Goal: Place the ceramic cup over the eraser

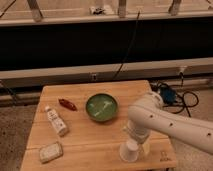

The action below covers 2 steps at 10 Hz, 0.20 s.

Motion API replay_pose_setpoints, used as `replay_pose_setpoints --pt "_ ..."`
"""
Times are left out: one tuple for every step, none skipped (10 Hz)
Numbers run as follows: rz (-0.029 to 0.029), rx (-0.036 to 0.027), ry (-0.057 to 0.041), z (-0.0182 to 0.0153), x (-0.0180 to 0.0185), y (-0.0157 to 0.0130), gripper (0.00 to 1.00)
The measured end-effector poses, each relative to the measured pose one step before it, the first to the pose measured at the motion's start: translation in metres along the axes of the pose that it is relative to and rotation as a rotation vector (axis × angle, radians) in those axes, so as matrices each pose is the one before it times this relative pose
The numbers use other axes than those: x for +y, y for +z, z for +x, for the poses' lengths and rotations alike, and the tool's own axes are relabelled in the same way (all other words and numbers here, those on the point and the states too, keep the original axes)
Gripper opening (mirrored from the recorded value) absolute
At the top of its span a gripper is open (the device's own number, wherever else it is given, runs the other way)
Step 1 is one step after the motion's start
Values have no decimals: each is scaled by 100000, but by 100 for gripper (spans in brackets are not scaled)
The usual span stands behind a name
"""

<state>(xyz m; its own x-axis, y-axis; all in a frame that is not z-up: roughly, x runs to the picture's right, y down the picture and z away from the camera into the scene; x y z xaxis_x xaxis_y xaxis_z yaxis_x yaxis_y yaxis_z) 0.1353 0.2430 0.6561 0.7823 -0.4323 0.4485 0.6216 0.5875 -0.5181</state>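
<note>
Camera view, single shot of a pale wooden table (90,137) with visible plank grain and rounded corners.

The ceramic cup (129,150) is near the front right edge of the table: small, plain white, smooth, tapered, no handle. It looks inverted, wider end down on the wood and narrower end up, long axis roughly vertical with perhaps a slight lean. The eraser is the pale block at the front left corner.

The gripper (134,131) is directly above the cup, at the end of a thick white arm (170,122) with a smooth plastic shell dotted with small dark holes. The arm enters from the right and bends down over the cup. Fingers are hidden by the wrist and the cup, so cannot tell whether they are spread or pinching the cup.

A green bowl (101,107) sits mid-table, round, glossy, with pale streaks inside, just left of the arm and well clear of the cup.

A small red object (67,104), elongated and shiny, lies left of the bowl, pointing diagonally.

A white tube-shaped bottle (56,121) lies on its side near the left edge, long axis diagonal, cap end toward the back.

A pale beige rectangular block (50,151), matte and textured, rests at the front left corner.

Dark cables (175,96) trail on the floor right of the table.
</note>
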Motion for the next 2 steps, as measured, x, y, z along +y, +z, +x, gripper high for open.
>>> replay_pose_setpoints --pt "657 -148 3428 566 38 -557 80" --pt "5 -372 -123 -65 5 -188 80"
